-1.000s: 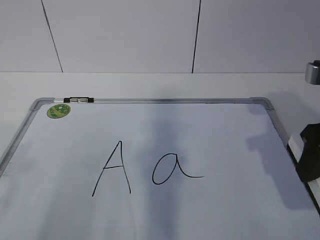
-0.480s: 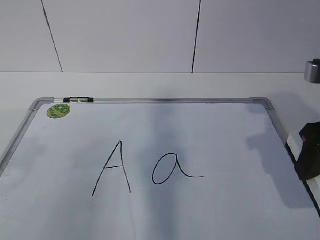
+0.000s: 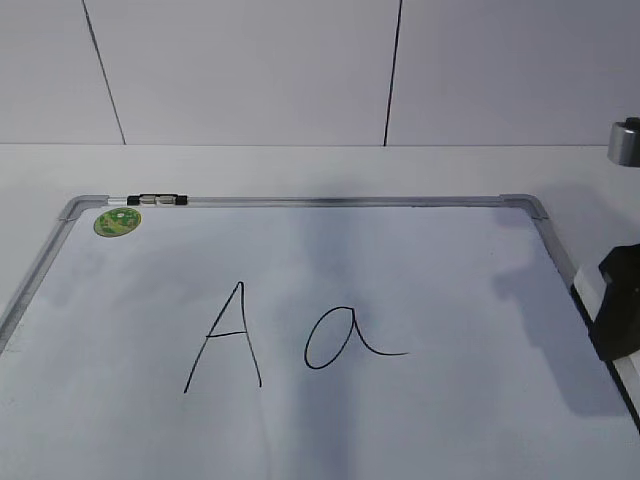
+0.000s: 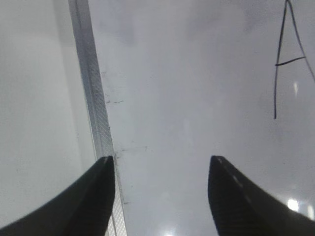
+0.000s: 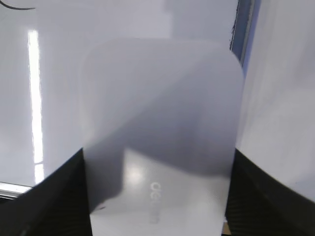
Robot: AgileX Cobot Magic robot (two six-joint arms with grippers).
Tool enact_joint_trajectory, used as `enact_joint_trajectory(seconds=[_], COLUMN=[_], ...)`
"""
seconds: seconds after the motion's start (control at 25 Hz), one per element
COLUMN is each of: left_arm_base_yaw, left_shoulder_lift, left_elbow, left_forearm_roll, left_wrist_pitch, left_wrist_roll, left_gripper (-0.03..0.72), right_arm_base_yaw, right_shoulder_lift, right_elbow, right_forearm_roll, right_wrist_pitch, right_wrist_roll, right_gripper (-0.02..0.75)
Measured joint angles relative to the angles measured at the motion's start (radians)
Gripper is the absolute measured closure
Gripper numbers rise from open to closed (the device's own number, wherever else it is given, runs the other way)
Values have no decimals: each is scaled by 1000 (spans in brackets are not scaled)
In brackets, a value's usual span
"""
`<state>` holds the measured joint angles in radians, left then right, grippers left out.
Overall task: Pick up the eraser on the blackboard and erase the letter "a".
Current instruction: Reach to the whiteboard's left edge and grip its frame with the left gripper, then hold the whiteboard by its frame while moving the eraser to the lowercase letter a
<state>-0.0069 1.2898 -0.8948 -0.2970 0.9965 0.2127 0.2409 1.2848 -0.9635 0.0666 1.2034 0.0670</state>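
Observation:
The blackboard point(image 3: 450, 260) is a white dry-erase board lying flat, with a silver frame. The letter "a" point(image 3: 340, 338) is written in black near its middle, right of a capital "A" point(image 3: 228, 335). My right gripper point(image 3: 620, 305) is at the board's right edge. In the right wrist view its jaws point(image 5: 158, 150) press both sides of the white eraser point(image 5: 162, 123), whose edge shows in the exterior view point(image 3: 588, 293). My left gripper point(image 4: 161, 160) is open and empty above the board's left frame point(image 4: 93, 98). It is out of the exterior view.
A round green sticker point(image 3: 117, 221) and a black clip point(image 3: 160, 199) sit at the board's top left. The silver cylinder point(image 3: 625, 142) at the far right is part of my right arm. The capital "A" also shows in the left wrist view point(image 4: 288, 59).
My right gripper with the eraser has stayed still at the board's right edge. The writing is unchanged.

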Motion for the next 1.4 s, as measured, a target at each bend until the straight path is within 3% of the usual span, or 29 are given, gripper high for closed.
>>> enact_joint_trajectory(seconds=[0.28,0.68,1.4], left_arm_base_yaw=[89,198,211], left_shoulder_lift=[166,322,432], left_elbow=[-25,-25,-31], left_forearm_roll=[-7,-184,-231], left_wrist_pitch=[6,-33,-126], left_wrist_roll=[74,301,402], left_gripper=[237,237,237], right_arm_base_yaw=[0,0,0], right_shoulder_lift=[0,0,0], right_elbow=[0,0,0], right_forearm_roll=[0,4,39], right_wrist_pitch=[-2,-4,5], right_wrist_roll=[0,0,-2], right_gripper=[184,184,185])
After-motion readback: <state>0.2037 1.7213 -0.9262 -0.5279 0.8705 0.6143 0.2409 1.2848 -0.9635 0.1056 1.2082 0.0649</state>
